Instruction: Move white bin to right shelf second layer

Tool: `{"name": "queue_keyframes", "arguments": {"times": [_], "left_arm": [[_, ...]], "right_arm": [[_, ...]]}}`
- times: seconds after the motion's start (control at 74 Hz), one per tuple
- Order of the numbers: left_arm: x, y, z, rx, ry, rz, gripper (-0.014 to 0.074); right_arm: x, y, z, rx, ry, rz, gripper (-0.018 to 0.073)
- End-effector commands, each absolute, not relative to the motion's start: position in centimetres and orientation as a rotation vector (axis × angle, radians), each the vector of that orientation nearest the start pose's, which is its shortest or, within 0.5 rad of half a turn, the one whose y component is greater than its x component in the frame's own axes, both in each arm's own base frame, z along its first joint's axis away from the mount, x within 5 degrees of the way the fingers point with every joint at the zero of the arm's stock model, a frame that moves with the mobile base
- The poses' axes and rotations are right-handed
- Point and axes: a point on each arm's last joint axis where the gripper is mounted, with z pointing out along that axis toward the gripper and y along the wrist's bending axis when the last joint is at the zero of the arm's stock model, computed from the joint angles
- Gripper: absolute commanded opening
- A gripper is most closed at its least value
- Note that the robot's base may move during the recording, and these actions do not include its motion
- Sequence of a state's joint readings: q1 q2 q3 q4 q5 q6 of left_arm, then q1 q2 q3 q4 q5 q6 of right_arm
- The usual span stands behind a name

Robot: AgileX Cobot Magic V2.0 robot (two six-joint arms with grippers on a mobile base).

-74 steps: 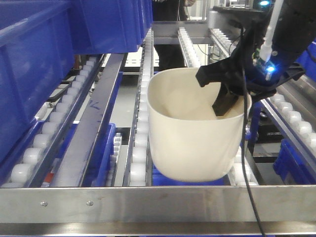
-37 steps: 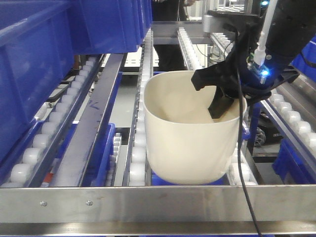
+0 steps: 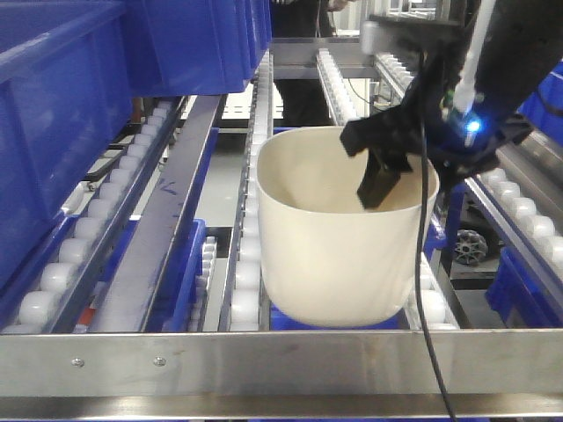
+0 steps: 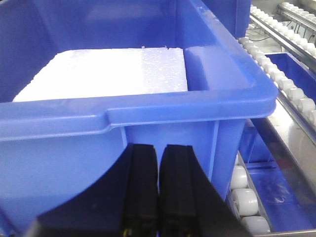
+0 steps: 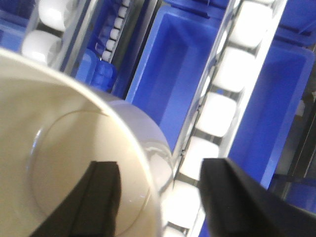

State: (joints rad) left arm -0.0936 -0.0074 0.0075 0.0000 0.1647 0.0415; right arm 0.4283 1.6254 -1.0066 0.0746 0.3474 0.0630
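The white bin (image 3: pixel 334 255) stands upright on the roller rails (image 3: pixel 249 264) of the right shelf second layer, just behind its flat steel front bar (image 3: pixel 281 356). My right gripper (image 3: pixel 400 171) is open over the bin's right wall. In the right wrist view the white bin's wall stands beside the rollers (image 5: pixel 215 113), and no finger shows. That right gripper (image 5: pixel 160 168) holds nothing. My left gripper (image 4: pixel 159 153) is shut and empty, close to a blue crate (image 4: pixel 148 113).
Big blue crates (image 3: pixel 53 114) fill the left lane and the level above (image 3: pixel 202 44). A steel divider (image 3: pixel 167 229) runs between the lanes. More blue crates (image 5: pixel 182 64) lie on the level below. White foam (image 4: pixel 108 71) fills the crate at my left gripper. Someone stands behind the rack (image 3: pixel 299 18).
The bin has shifted a little to the left on the rollers. The right gripper's inner finger has opened and come off the bin's wall.
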Motion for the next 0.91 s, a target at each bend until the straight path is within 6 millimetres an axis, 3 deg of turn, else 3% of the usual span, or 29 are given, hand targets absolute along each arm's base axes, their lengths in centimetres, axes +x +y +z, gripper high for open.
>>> {"name": "queue_keyframes", "arguments": {"times": [0.0,0.257,0.473,0.554,0.622,0.77,0.892], "left_arm": [[5.6,-0.6,19.2,0.108,1.58,-0.047,0.0085],[5.6,-0.6,19.2,0.108,1.58,-0.047,0.0085],[5.6,-0.6,19.2,0.108,1.58,-0.047,0.0085],[5.6,-0.6,19.2,0.108,1.58,-0.047,0.0085],[5.6,-0.6,19.2,0.108,1.58,-0.047,0.0085],[5.6,-0.6,19.2,0.108,1.58,-0.047,0.0085],[5.6,-0.6,19.2,0.108,1.58,-0.047,0.0085]], "right_arm": [[30.7,14.2,26.3,-0.363,2.275,0.307,0.0488],[29.5,13.6,29.4,-0.349,2.182,0.329,0.0488],[26.8,12.4,34.0,-0.327,2.033,0.361,0.0467],[25.5,11.6,35.7,-0.31,1.964,0.371,0.0398],[24.0,10.4,37.0,-0.278,1.891,0.371,0.0286],[20.8,6.8,37.7,-0.18,1.782,0.324,0.0044],[18.0,3.8,36.9,-0.08,1.747,0.25,0.0055]]}}
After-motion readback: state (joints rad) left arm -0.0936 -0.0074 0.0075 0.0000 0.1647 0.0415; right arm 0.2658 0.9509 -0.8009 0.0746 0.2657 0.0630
